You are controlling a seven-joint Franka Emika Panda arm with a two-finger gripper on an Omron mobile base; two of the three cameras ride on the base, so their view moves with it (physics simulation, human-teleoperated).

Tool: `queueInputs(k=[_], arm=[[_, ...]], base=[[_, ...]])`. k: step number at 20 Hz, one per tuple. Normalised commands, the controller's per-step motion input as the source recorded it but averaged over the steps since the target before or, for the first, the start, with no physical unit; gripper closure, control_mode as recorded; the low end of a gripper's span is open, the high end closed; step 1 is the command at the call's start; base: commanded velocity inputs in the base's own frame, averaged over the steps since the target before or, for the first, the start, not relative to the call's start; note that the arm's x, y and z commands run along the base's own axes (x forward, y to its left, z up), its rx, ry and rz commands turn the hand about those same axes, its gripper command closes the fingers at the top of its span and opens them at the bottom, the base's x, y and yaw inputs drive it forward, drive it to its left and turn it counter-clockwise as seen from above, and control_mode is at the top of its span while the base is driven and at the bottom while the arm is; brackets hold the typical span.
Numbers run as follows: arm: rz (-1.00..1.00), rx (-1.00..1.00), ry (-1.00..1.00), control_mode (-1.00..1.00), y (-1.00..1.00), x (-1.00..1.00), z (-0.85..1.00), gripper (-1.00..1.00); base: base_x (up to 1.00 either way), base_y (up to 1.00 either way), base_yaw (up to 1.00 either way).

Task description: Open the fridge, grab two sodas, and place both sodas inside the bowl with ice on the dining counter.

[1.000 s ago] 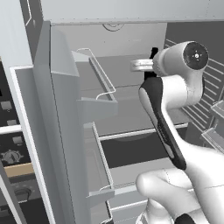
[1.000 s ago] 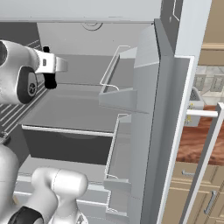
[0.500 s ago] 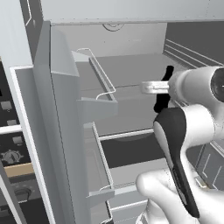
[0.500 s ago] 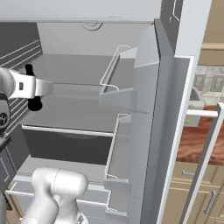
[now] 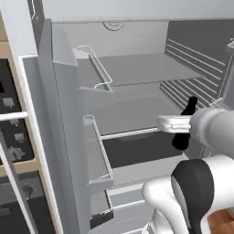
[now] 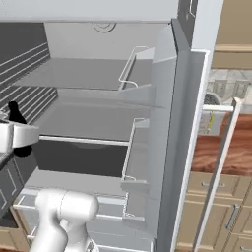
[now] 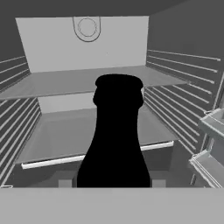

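Observation:
The fridge (image 5: 137, 68) stands with both doors swung wide, its grey shelves (image 6: 98, 74) bare. My gripper (image 5: 182, 133) is shut on a soda, a near-black bottle (image 5: 186, 119) with a slim neck, held upright in front of the middle shelf. From the right base camera the bottle (image 6: 17, 132) pokes out above and below the white hand at the left edge. The hand view has the bottle (image 7: 114, 144) standing between the two fingertips (image 7: 65, 182), with the fridge interior (image 7: 87, 78) behind it. The bowl is out of view.
The left fridge door (image 5: 59, 119) with its wire bins stands close on the left, the right door (image 6: 172, 128) on the right. Black built-in ovens (image 5: 9, 114) sit beyond the left door. A reddish-brown counter top (image 6: 216, 152) over tan cabinets lies behind the right door.
The hand has come down and back out of the fridge with the bottle in its grip, drifting toward the arm's side of each base view. The views have shifted slightly too.

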Motion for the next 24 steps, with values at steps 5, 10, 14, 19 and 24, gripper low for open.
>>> queueInputs(k=[5, 10, 14, 19, 24], arm=[[0.0, 0.0, 0.0, 1.0, 0.0, 0.0, 0.0, 1.0], [0.0, 0.0, 0.0, 1.0, 0.0, 0.0, 0.0, 1.0], [0.0, 0.0, 0.0, 1.0, 0.0, 0.0, 0.0, 1.0], [0.0, 0.0, 0.0, 1.0, 0.0, 0.0, 0.0, 1.0], [0.0, 0.0, 0.0, 1.0, 0.0, 0.0, 0.0, 1.0]], base=[[-1.0, -0.02, -0.14], [-1.0, 0.0, -0.31], [-0.85, 0.0, -0.48], [-0.56, 0.0, -0.6], [-0.26, -0.01, -0.65]])
